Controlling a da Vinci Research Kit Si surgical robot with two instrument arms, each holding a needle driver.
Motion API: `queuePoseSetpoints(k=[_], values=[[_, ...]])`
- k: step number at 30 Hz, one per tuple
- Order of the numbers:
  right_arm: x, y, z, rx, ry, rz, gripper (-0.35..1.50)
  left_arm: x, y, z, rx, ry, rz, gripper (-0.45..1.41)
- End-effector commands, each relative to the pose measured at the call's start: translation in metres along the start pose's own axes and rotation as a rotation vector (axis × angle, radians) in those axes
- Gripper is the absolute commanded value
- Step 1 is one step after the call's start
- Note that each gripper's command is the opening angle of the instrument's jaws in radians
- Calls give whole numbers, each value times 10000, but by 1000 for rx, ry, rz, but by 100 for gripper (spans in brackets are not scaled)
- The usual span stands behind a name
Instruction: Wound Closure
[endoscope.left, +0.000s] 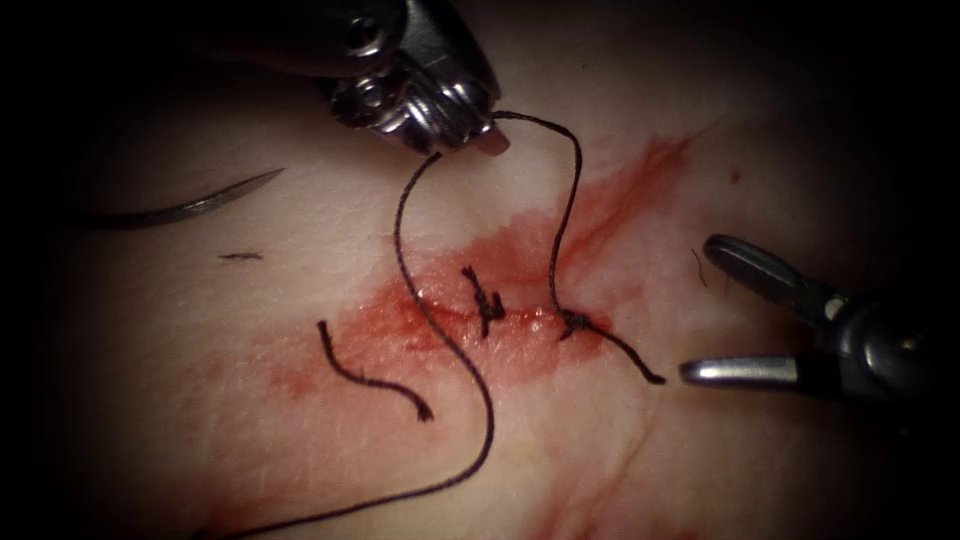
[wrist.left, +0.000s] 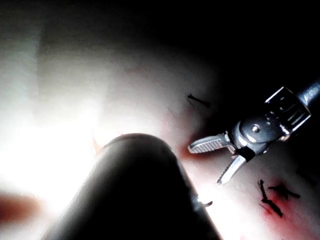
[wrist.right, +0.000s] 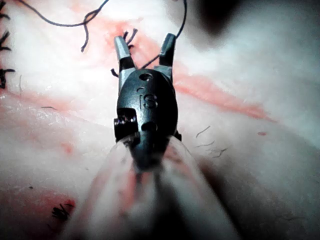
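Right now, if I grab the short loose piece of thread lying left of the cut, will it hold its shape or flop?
Probably floppy: the loose piece of thread lies in a wavy curve flat on the tissue. Likely very light, being so thin. It may cling, since it rests beside the red fluid.

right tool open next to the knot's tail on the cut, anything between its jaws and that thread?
Nothing visible. The right tool holds nothing; bare tissue separates it from the thread tail. The left tool holds the thread. The needle lies left of the cut.
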Motion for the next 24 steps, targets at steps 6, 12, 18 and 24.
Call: queuePoseSetpoints(k=[6,12,18,24], values=[[-5,-1,12,-11,-38,116,116,15,9,-3,-1,49,-14,-45],[-31,-18,33,-8,-30,196,106,27,17,-20,-6,102,-18,-45],[-43,-23,42,23,-119,222,104,36,23,-36,-19,149,-5,-45],[-37,-21,50,8,-157,226,101,41,30,-48,-42,164,1,-45]])
